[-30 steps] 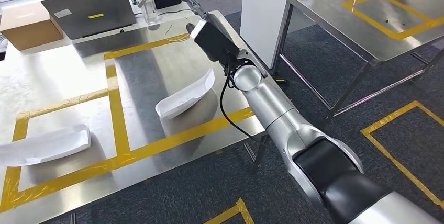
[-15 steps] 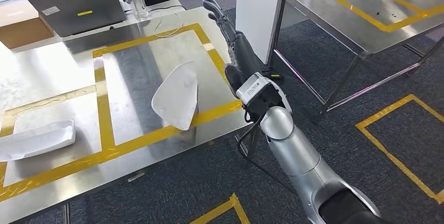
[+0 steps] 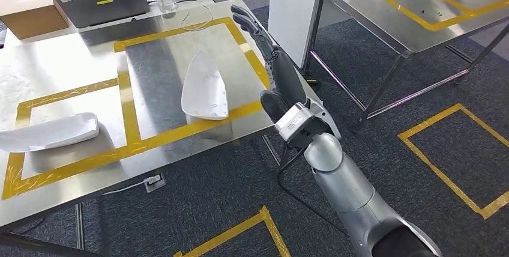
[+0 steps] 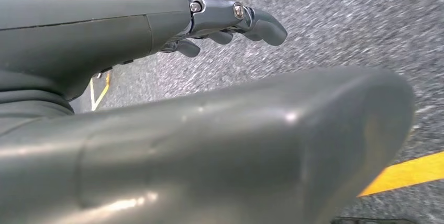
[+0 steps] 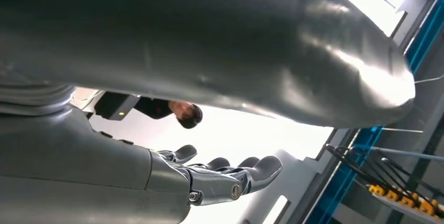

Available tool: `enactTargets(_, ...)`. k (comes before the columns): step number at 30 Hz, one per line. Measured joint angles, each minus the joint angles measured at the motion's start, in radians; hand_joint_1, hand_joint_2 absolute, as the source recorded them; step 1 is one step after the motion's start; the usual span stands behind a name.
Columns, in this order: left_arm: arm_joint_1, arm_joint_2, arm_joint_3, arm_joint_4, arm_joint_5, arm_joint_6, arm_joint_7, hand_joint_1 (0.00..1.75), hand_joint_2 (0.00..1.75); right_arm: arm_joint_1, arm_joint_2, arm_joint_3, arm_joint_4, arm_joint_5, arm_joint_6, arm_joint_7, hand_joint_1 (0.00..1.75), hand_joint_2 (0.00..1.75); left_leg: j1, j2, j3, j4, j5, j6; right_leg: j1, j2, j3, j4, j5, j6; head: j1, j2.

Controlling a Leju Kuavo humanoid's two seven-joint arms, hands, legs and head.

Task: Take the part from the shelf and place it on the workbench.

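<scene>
- The right hand [image 3: 273, 65] was stretched flat over the workbench's [image 3: 60, 65] edge, fingers [image 3: 252, 26] spread, holding nothing.
- The left hand [image 4: 230, 22] hung above grey carpet [image 4: 340, 30], fingers loosely apart, empty.
- The white part [image 3: 205, 89] lay on the workbench inside the yellow-taped square [image 3: 180, 29], near the right hand but apart from it.
- A second white part [image 3: 51, 132] lay in the neighbouring taped square.

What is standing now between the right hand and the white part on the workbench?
Nothing visible. The right hand is open, stretched out over the workbench's edge, and the white part lies apart from it inside the yellow tape frame, with bare steel between them.
</scene>
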Motion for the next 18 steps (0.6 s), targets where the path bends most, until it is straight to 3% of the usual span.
enactTargets(2,0.004,-0.001,0.001,0.0,0.015,0.006,0.002,0.0,0.0,-0.003,0.0,0.0,-0.005,0.003,0.003,0.0,0.0,0.0,0.0,-0.001,-0.01,0.004,0.013,-0.012,0.006,0.001,0.032,-0.061,-0.015,-0.019,0.003,0.0)
enactTargets(4,0.007,0.0,0.003,0.0,0.026,0.009,0.001,0.0,0.0,-0.006,0.002,0.001,-0.006,0.008,0.006,0.001,0.0,0.0,0.002,-0.004,-0.016,0.003,0.024,-0.025,0.006,0.0,0.024,-0.069,0.001,-0.036,0.005,0.0)
enactTargets(5,0.008,0.0,0.003,0.0,0.027,0.01,0.001,0.0,0.0,-0.007,0.004,0.001,-0.006,0.013,0.007,0.002,0.0,0.0,0.003,-0.007,-0.023,0.012,0.011,-0.031,0.004,-0.002,0.018,-0.074,0.012,-0.045,0.005,0.0)
enactTargets(6,0.01,0.0,0.003,0.0,0.025,0.01,0.0,0.0,0.0,-0.008,0.006,0.001,-0.007,0.018,0.007,0.002,0.0,0.0,0.005,-0.011,-0.034,0.038,-0.018,-0.036,0.001,-0.003,0.01,-0.08,0.024,-0.052,0.004,0.0)
enactTargets(8,0.011,-0.001,0.003,0.0,0.022,0.01,0.002,0.0,0.0,-0.008,0.01,0.001,-0.008,0.025,0.006,0.002,0.0,0.0,0.009,-0.016,-0.065,0.139,-0.109,-0.046,-0.001,-0.005,-0.013,-0.084,0.047,-0.059,0.003,0.0)
enactTargets(9,0.011,-0.001,0.003,0.0,0.021,0.01,0.003,0.0,0.0,-0.007,0.011,0.001,-0.009,0.026,0.006,0.002,0.0,0.0,0.012,-0.016,-0.076,0.197,-0.144,-0.051,-0.002,-0.005,-0.027,-0.083,0.057,-0.058,0.003,0.0)
enactTargets(10,0.011,-0.001,0.003,0.0,0.021,0.01,0.004,0.0,0.0,-0.006,0.012,0.002,-0.009,0.027,0.006,0.003,0.0,0.0,0.014,-0.016,-0.079,0.239,-0.158,-0.055,-0.002,-0.005,-0.041,-0.082,0.067,-0.056,0.003,0.0)
enactTargets(11,0.011,-0.001,0.003,0.0,0.021,0.01,0.005,0.0,0.0,-0.004,0.012,0.002,-0.009,0.029,0.006,0.004,0.0,0.0,0.016,-0.016,-0.068,0.254,-0.151,-0.058,-0.004,-0.006,-0.055,-0.081,0.078,-0.053,0.003,0.0)
enactTargets(13,0.009,-0.001,0.003,0.0,0.019,0.01,0.006,0.0,0.0,-0.001,0.012,0.002,-0.01,0.037,0.006,0.009,0.0,0.0,0.021,-0.016,-0.001,0.189,-0.101,-0.064,-0.008,-0.005,-0.084,-0.078,0.098,-0.043,0.003,0.0)
enactTargets(15,0.004,-0.003,0.002,0.0,0.012,0.01,0.006,0.0,0.0,0.0,0.012,0.002,-0.018,0.048,0.004,0.013,0.0,0.0,0.022,-0.02,0.087,0.061,-0.091,-0.065,-0.01,-0.005,-0.106,-0.075,0.117,-0.029,0.003,0.0)
enactTargets(16,0.003,-0.004,0.002,-0.001,0.007,0.01,0.006,0.0,0.0,0.002,0.012,0.002,-0.026,0.053,0.002,0.015,0.0,0.0,0.021,-0.024,0.112,0.016,-0.097,-0.06,-0.01,-0.005,-0.111,-0.075,0.127,-0.023,0.004,0.0)
enactTargets(18,0.003,-0.007,0.001,-0.001,0.003,0.01,0.008,0.0,0.0,0.01,0.012,0.002,-0.042,0.058,0.001,0.017,0.0,0.0,0.016,-0.03,0.121,-0.014,-0.101,-0.043,-0.008,-0.004,-0.114,-0.084,0.148,-0.012,0.004,0.0)
